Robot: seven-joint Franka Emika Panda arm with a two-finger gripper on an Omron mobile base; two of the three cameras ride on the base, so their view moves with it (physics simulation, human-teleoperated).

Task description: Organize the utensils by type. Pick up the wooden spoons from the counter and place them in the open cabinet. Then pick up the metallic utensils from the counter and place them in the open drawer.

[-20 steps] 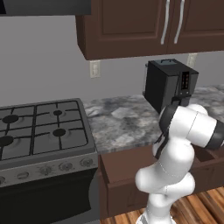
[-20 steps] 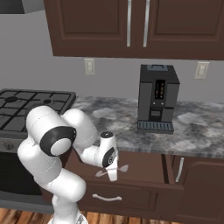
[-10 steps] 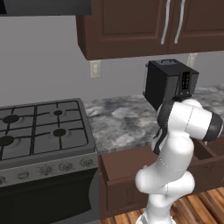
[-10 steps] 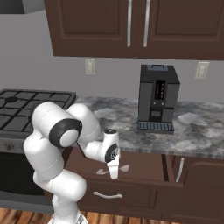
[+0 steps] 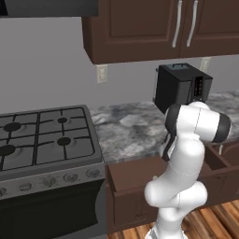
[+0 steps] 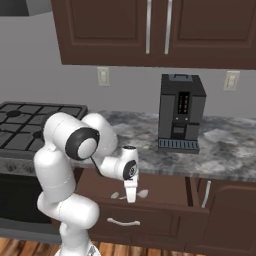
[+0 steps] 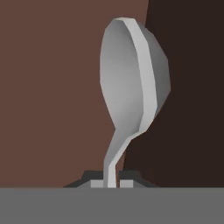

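My gripper (image 7: 111, 183) is shut on the thin handle of a metallic spoon (image 7: 131, 78), whose oval bowl stands out ahead of the fingers. In the right base view the gripper (image 6: 131, 194) points straight down inside the open drawer (image 6: 165, 187), low over its brown floor. Pale silvery bits (image 6: 142, 192) show beside the fingers; I cannot tell whether they belong to the held spoon or to another utensil. The marbled counter (image 6: 135, 131) runs above the drawer. The wooden spoons and the open cabinet are out of view.
A black coffee machine (image 6: 181, 112) stands on the counter behind the drawer. The black gas stovetop (image 5: 42, 135) lies to the left. Shut dark wall cabinets (image 6: 150, 30) hang overhead. The drawer (image 5: 130, 176) juts out in front of the lower cabinetry.
The arm's elbow has risen and the hand has turned from a slant to pointing straight down in the drawer. The grip on the spoon is unchanged.
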